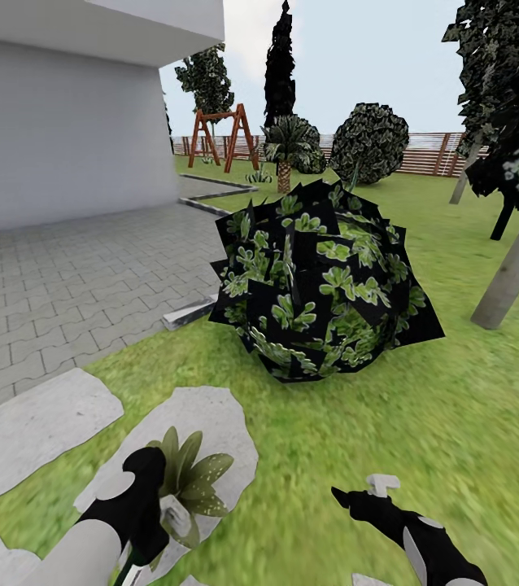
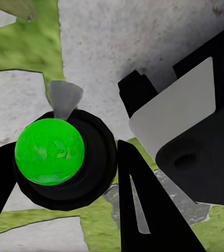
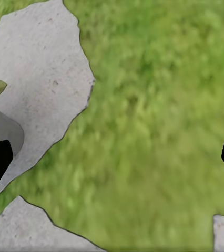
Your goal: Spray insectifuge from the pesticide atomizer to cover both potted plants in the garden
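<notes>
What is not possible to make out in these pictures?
- Head view: the left claw hides the potted plant at its base.
- Left wrist view: whether the claw truly grips the pesticide atomizer; the edges cut its fingers.
- Right wrist view: both side edges cut the right claw at its fingertips; the grass is blurred.

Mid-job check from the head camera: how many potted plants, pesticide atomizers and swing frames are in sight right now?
potted plant: 1
pesticide atomizer: 1
swing frame: 1
Total: 3
</notes>
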Motion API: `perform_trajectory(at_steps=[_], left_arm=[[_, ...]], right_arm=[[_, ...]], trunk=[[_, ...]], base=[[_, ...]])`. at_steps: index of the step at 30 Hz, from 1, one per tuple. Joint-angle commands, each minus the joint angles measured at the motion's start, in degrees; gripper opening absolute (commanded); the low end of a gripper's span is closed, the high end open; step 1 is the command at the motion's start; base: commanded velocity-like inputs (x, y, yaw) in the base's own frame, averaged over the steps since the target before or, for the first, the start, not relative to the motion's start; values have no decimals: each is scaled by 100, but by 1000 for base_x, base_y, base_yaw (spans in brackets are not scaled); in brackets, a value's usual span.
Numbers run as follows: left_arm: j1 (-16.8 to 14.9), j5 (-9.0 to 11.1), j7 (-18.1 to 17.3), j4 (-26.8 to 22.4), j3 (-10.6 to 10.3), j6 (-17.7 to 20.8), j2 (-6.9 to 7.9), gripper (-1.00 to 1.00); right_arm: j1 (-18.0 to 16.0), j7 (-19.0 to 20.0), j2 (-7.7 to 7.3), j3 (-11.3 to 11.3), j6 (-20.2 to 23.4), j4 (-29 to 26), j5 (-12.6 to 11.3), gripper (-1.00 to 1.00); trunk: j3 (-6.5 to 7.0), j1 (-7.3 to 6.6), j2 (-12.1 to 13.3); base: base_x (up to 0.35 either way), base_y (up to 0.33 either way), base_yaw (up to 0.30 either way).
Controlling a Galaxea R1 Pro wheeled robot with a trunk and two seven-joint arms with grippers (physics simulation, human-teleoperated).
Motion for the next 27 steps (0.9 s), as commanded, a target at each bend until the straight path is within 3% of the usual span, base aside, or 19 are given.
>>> perform_trajectory(at_steps=[1,8,10,11,21,27], left_arm=[[-7,-67,-60,-6,15,55,8,-100],[-11,-84,-69,-8,13,23,255,-100],[-11,-84,-69,-13,9,20,407,-100],[-11,-85,-69,-15,7,19,552,-100],[-11,-93,-62,-23,6,-161,811,-100],[-11,-92,-44,-24,-10,-166,787,-100]], right_arm=[[-5,48,6,-48,36,-11,31,100],[-5,48,6,-48,34,-10,33,100],[-5,48,6,-48,34,-10,32,100],[-5,48,6,-47,34,-10,35,100],[-5,48,6,-47,35,-10,33,100],[-5,48,6,-41,34,-10,44,100]], trunk=[[-5,-1,-3],[-5,-1,-3],[-5,-1,-3],[-5,-1,-3],[-5,-1,-3],[-5,-1,-3]], base=[[0,0,0],[0,0,0],[0,0,0],[0,0,0],[0,1,0],[0,205,0]])
